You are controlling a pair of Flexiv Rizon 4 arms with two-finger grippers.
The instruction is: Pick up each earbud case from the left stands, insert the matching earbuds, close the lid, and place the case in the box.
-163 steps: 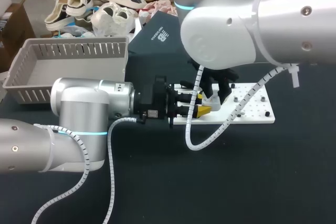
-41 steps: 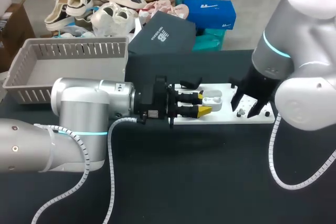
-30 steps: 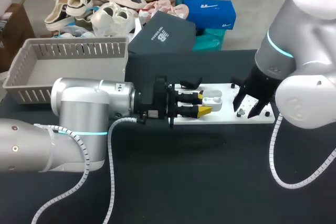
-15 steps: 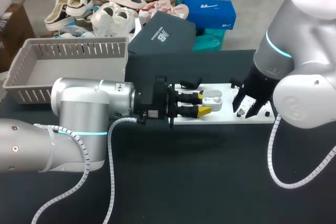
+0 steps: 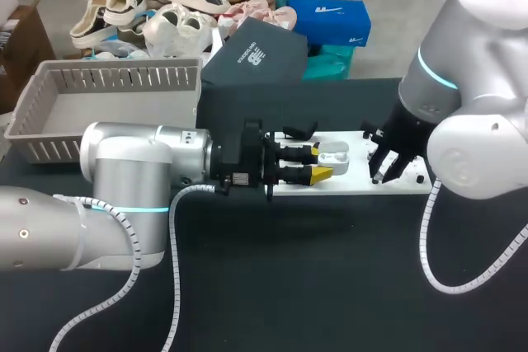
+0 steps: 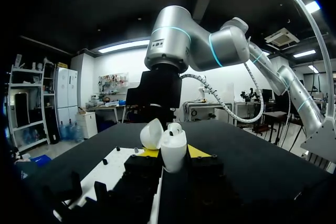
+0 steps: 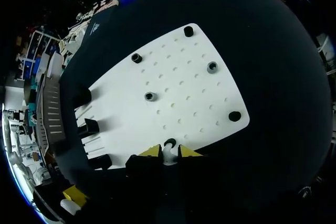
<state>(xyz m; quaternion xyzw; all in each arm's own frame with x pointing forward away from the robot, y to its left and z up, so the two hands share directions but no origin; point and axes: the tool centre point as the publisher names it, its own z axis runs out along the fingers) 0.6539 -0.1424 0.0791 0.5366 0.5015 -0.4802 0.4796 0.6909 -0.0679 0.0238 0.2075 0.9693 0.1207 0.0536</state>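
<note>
My left gripper [image 5: 320,164] lies level over the white peg plate [image 5: 406,180], shut on a white earbud case [image 5: 334,154]. From the left wrist, the case [image 6: 173,151] stands upright between the fingers with its lid [image 6: 152,134] swung open and an earbud [image 6: 175,128] showing at its top. My right gripper [image 5: 381,172] points down at the plate's right part. In the right wrist view its yellow tips pinch a small white earbud [image 7: 167,156] over a black holder [image 7: 169,142]. My right gripper [image 7: 168,152] is shut on it.
Several more black holders [image 7: 150,96] dot the plate [image 7: 184,77], and black stands [image 7: 92,127] line its left end. A grey slatted basket [image 5: 49,113] sits at the table's back left, with a dark box [image 5: 247,72] beside it.
My right gripper's fingers have drawn together on the earbud over the plate's right part. The left arm and the case have kept still.
</note>
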